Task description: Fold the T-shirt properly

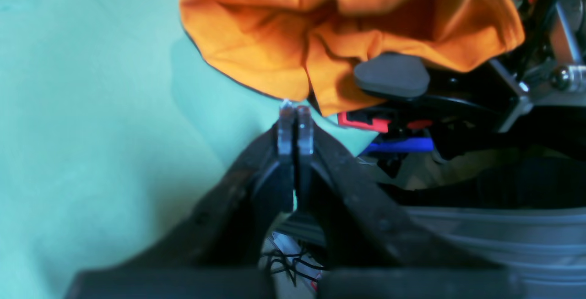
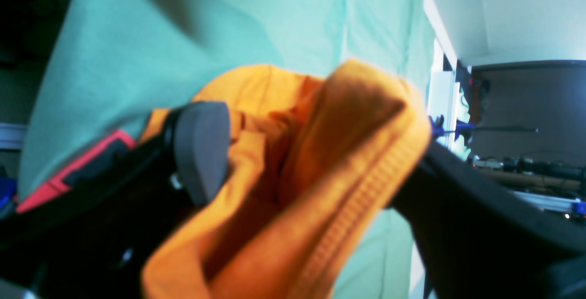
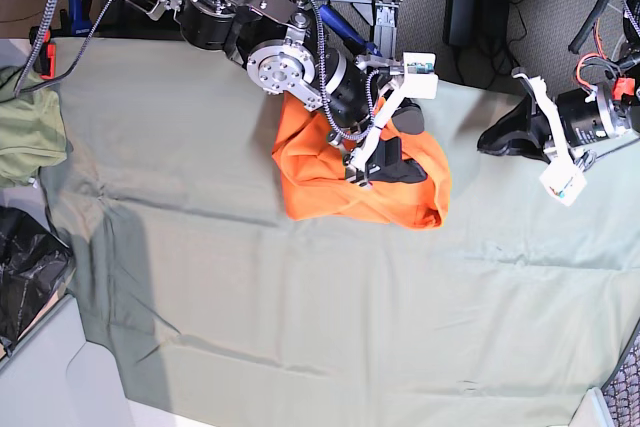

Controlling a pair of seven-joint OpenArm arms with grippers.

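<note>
In a crumpled heap, the T-shirt point(image 3: 330, 182) is in the upper middle of the base view, raised above the pale green cloth point(image 3: 320, 327) that covers the bench. The fabric is bunched and creased, and no sleeve or collar can be told apart there.

The right pincer point(image 3: 385, 159) is over the right part of the heap. In the right wrist view its two fingers stand wide apart, one grey pad point(image 2: 201, 150) at the left of the frame and the dark finger at the right, and folds of the orange T-shirt point(image 2: 316, 166) with a ribbed hem fill the space between them. The cloth touches both fingers, but I cannot tell if it is really gripped.

The left pincer point(image 3: 500, 137) is at the right edge of the base view, well apart from the heap. In the left wrist view its fingers point(image 1: 285, 129) are pressed together with nothing between them, just beside the lower edge of the T-shirt point(image 1: 274, 29).

An olive-green garment point(image 3: 25, 132) lies at the left edge of the base view.
</note>
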